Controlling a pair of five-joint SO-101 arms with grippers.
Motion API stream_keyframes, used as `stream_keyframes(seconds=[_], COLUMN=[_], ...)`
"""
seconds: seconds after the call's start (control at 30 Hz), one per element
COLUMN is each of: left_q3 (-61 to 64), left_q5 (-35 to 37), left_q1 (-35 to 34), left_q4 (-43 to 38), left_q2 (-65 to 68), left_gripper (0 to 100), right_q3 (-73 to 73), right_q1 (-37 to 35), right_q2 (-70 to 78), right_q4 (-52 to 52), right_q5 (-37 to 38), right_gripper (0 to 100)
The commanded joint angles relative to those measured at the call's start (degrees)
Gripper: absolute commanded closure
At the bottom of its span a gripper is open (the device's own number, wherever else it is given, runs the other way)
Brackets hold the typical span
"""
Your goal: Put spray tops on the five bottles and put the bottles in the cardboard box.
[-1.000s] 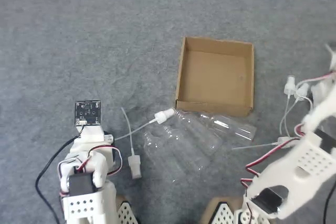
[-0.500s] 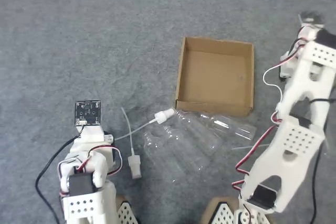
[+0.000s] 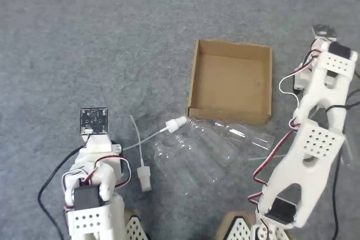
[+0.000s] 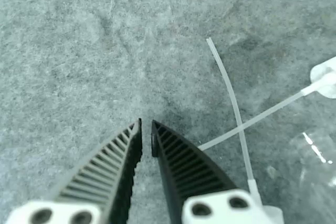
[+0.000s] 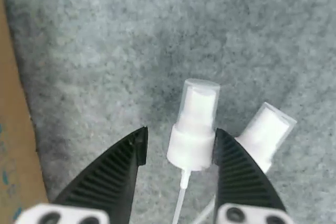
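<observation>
— Where are the spray tops?
— One spray top (image 5: 193, 124) lies on the grey worktop (image 5: 105, 35), between the two fingers of the right hand (image 5: 179, 134). This hand is partly open. I cannot tell if a finger touches the top. A second spray top (image 5: 269, 129) is just beside the first.
— And the bottles?
— Most of the clear bottles (image 3: 211, 144) lie on their sides in one group, at six o'clock from the cardboard box (image 3: 228, 116). I cannot count them with certainty. A third spray top (image 3: 176, 123) lies at the ten o'clock end of the group, with its tube pointing to eight o'clock. A fourth spray top (image 3: 145, 181) lies at nine o'clock from the group.
— And the arms?
— The right arm (image 3: 315, 139) is stretched out at three o'clock from the box. The left hand (image 4: 146, 125) is narrow, almost closed, with nothing between its fingers. It is over the worktop, near two crossed tubes (image 4: 240, 127).
</observation>
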Motion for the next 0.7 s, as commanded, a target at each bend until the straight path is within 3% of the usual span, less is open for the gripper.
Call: stream_keyframes(seconds=[0.0, 0.17, 0.37, 0.67], left_q3=[-0.48, -0.48, -0.48, -0.48], left_q5=[-0.44, -0.44, -0.44, -0.44], left_q1=[-0.18, -0.18, -0.18, -0.18], left_q4=[-0.18, -0.18, -0.18, -0.18], left_q2=[-0.70, -0.70, -0.70, -0.70], left_gripper=[98, 98, 98, 98], right_q3=[-3.60, -3.60, -6.15, -21.63], right_q1=[-0.75, -1.80, -2.07, -4.79], right_q2=[-0.48, 0.75, -0.48, -4.97], right_q4=[-1.45, -1.45, 0.31, 16.40], right_q5=[-1.32, -1.32, -1.67, -1.67], right_gripper=[84.0, 84.6, 96.9, 97.1])
